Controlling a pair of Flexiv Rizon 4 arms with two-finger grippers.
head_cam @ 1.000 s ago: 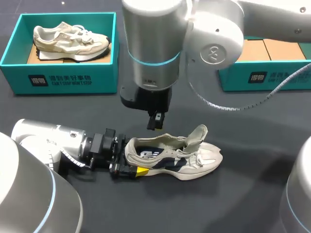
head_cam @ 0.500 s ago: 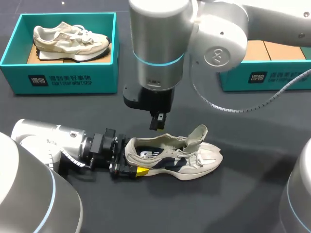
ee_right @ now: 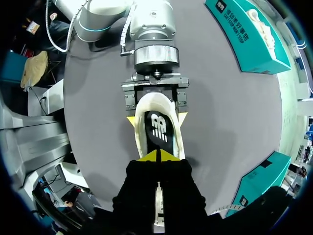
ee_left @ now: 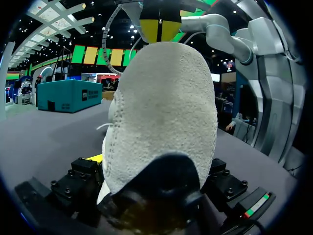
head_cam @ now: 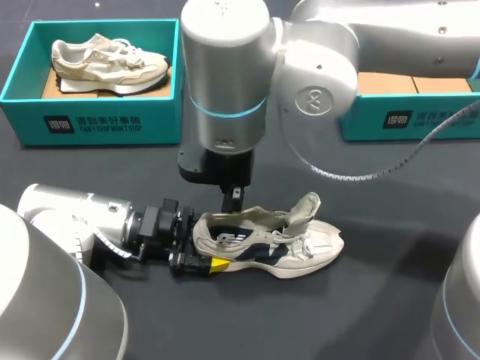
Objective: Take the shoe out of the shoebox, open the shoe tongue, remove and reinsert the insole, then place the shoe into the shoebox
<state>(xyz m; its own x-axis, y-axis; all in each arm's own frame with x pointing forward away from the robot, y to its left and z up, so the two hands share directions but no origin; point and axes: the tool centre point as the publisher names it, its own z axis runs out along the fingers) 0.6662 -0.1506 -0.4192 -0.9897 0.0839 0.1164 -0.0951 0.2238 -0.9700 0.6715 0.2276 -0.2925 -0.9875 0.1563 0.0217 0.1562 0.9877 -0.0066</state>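
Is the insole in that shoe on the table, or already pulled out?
In. The dark insole lies inside the shoe, visible through its opening, with the tongue raised.

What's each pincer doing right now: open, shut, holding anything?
Left pincer: closed on the heel of the sneaker.
Right pincer: closed, nothing visible between its tips, above the sneaker's opening.

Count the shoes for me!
2. The boxed shoe lies in the left shoebox; the loose shoe lies on the table, heel in the left gripper. My right arm covers part of the right shoebox, so another may hide there.
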